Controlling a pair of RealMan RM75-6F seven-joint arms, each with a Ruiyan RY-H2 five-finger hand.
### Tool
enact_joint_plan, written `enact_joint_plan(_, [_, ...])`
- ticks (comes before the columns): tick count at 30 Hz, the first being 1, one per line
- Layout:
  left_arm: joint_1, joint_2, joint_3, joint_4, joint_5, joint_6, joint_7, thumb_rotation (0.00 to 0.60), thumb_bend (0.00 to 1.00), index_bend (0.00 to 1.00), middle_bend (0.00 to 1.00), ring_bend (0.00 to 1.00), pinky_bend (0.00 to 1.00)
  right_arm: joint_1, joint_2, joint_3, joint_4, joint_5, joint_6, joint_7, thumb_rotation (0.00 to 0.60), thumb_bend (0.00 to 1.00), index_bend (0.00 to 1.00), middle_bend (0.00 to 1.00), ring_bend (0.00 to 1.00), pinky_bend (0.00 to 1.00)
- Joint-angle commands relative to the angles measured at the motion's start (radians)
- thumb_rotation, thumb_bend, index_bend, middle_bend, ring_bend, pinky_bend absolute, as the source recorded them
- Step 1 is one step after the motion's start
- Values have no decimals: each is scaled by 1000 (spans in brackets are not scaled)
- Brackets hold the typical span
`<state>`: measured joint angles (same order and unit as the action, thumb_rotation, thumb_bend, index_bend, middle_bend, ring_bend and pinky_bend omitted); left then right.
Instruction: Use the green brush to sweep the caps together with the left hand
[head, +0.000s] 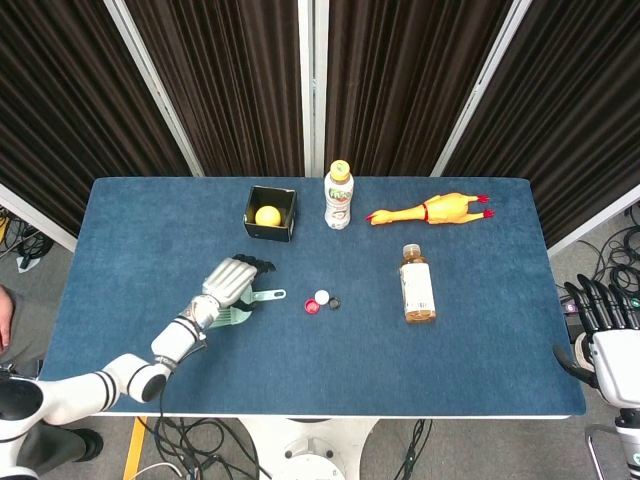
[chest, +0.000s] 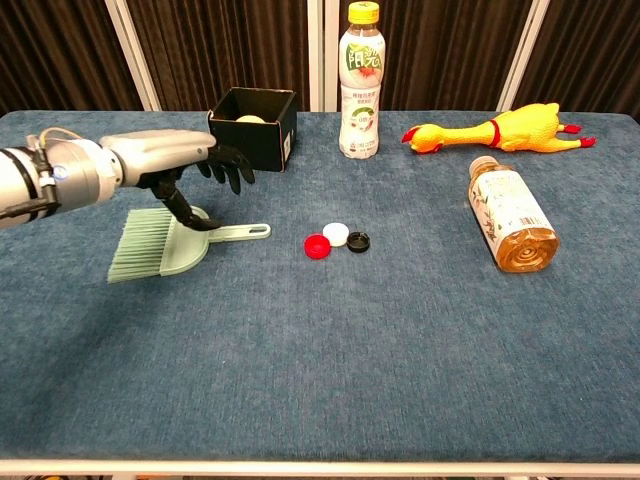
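Note:
The green brush (chest: 165, 245) lies flat on the blue table (chest: 320, 380), bristles to the left, handle pointing right toward the caps; in the head view the brush (head: 262, 296) shows just under my hand. Three caps sit touching in a cluster right of the handle: red cap (chest: 317, 246), white cap (chest: 336, 234), black cap (chest: 358, 241), also seen from the head as red cap (head: 312, 307), white cap (head: 322, 297), black cap (head: 334, 302). My left hand (chest: 190, 160) (head: 230, 280) hovers over the brush with fingers spread, the thumb reaching down to the brush. My right hand (head: 598, 310) hangs off the table's right edge, fingers apart.
A black box (chest: 253, 126) with a yellow ball (head: 266, 215) stands behind the left hand. An upright drink bottle (chest: 360, 82), a rubber chicken (chest: 495, 130) and a tea bottle (chest: 512, 213) lying on its side are at the back and right.

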<state>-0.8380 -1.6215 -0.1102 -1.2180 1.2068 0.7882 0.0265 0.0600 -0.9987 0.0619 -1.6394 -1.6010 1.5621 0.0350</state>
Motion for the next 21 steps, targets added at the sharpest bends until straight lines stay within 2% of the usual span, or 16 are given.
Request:
enact_joint_plan(1, [60, 70, -9, -83, -13, 79, -9, 600, 238, 184, 230, 184, 225, 6, 0, 0, 9, 7, -14, 10, 600, 153, 0, 0, 0, 0])
enact_joint_plan(6, [212, 221, 9, -201, -24, 277, -4, 600, 237, 184, 230, 185, 219, 31, 18, -8, 23, 53, -105, 61, 600, 166, 0, 47, 0, 0])
enact_joint_plan(8, [281, 263, 22, -217, -27, 371, 12, 600, 237, 194, 230, 185, 212, 39, 14, -4, 35, 67, -123, 67, 600, 169, 0, 57, 0, 0])
enact_joint_plan(15, [498, 361, 83, -285, -28, 623, 54, 600, 234, 210, 231, 182, 185, 48, -23, 3, 80, 45, -100, 104, 600, 171, 0, 51, 0, 0])
enact_joint_plan(21, [640, 422, 155, -433, 25, 774, 120, 600, 228, 212, 231, 180, 184, 37, -50, -2, 91, 19, -58, 93, 600, 171, 0, 51, 0, 0])
